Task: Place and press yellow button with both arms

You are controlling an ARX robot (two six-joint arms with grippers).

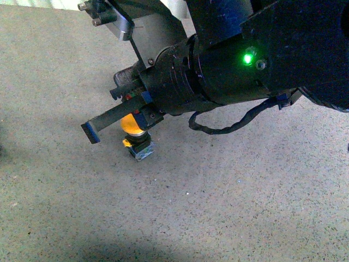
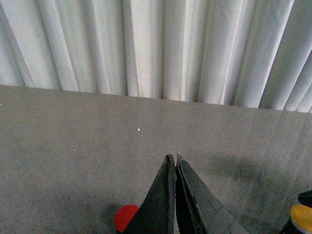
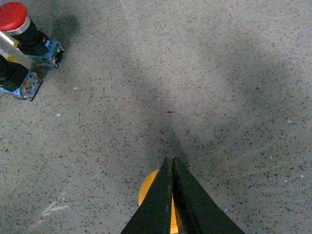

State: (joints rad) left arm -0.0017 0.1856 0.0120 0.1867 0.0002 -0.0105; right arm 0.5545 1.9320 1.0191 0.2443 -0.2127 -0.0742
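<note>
The yellow button [image 1: 131, 125] stands upright on the grey speckled floor, with a black collar and a small blue-grey base under its cap. My right arm [image 1: 229, 60] reaches in from the upper right. Its shut right gripper [image 1: 90, 132] lies flat over the cap, tips past it to the left. In the right wrist view the cap [image 3: 147, 187] shows under the shut right gripper [image 3: 169, 160]. I cannot tell whether they touch. My left gripper [image 2: 173, 158] is shut and empty above the floor. The yellow button [image 2: 302, 215] sits at that view's edge, off to one side.
A red mushroom button [image 3: 13, 14] on a black and blue base stands beside another blue-based part [image 3: 19, 85] on the floor. A red round cap [image 2: 126, 216] shows beside the left fingers. White pleated curtains [image 2: 156, 48] close off the far edge.
</note>
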